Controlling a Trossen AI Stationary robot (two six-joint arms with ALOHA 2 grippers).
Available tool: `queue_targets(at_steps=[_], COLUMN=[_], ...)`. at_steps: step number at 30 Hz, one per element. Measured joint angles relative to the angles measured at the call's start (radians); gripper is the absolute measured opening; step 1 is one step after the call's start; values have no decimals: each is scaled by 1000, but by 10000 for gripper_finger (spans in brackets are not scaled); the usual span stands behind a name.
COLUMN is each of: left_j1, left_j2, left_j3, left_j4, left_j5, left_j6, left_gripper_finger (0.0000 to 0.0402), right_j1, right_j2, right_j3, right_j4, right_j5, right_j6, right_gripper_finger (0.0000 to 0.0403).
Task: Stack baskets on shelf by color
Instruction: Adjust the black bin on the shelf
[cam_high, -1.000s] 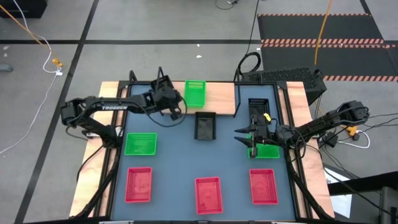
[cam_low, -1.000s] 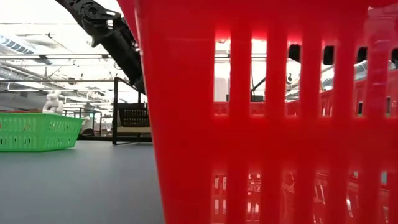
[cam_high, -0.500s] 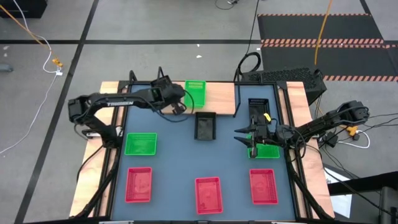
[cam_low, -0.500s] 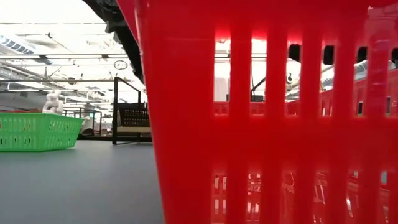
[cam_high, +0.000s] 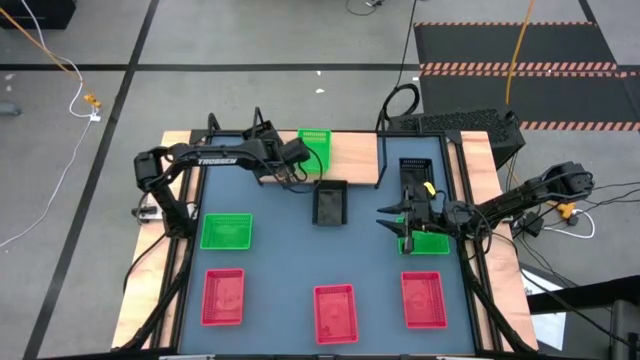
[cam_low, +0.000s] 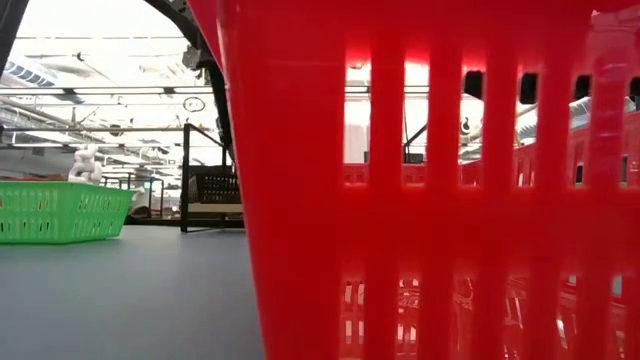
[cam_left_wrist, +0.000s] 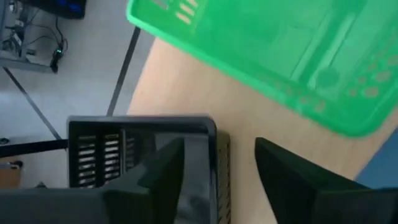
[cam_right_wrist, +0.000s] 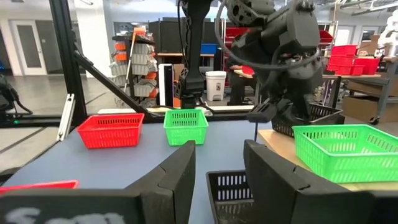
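My left gripper (cam_high: 298, 168) is open over the wooden shelf (cam_high: 355, 160), just left of the green basket (cam_high: 314, 150) standing on it. In the left wrist view the open fingers (cam_left_wrist: 219, 146) stand above the end of a black basket (cam_left_wrist: 112, 149) that rests on the shelf board beside the green one (cam_left_wrist: 298, 56). The right wrist view shows that black basket (cam_right_wrist: 317, 115) under the left gripper (cam_right_wrist: 267, 112). My right gripper (cam_high: 392, 226) waits open near the table's right side, its fingers (cam_right_wrist: 219, 155) facing another black basket (cam_high: 330, 202) on the tabletop.
A third black basket (cam_high: 418, 175) sits past the shelf's right wire end. A green basket (cam_high: 226, 231) lies left of centre and another (cam_high: 430, 241) under my right arm. Three red baskets (cam_high: 222, 297), (cam_high: 335, 312), (cam_high: 423, 298) line the near edge; the middle one (cam_low: 420, 180) fills the low view.
My left gripper has travelled toward the table's right edge along the shelf, opening beside the green basket, with the arm stretching out behind it. The black basket on the shelf has moved with the gripper, and all other baskets have stayed in place.
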Motion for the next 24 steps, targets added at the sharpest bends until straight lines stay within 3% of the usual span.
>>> queue_targets(at_steps=[4,9,17,24], left_j1=[25,61,75,44], left_j2=[-2,-3,-3,-3], left_j3=[0,0,-1,-1], left_j4=[-11,-45,-59,-53], left_j5=[2,45,192,202], left_j6=[-29,-42,55,162], left_gripper_finger=[221,200,101,9], right_j1=[0,0,0,0], right_j2=[0,0,0,0], right_j3=[0,0,0,0], right_j4=[-10,-12,3,2], right_j5=[0,0,5,5], right_j6=[0,14,27,27], right_gripper_finger=[130,130,130,130])
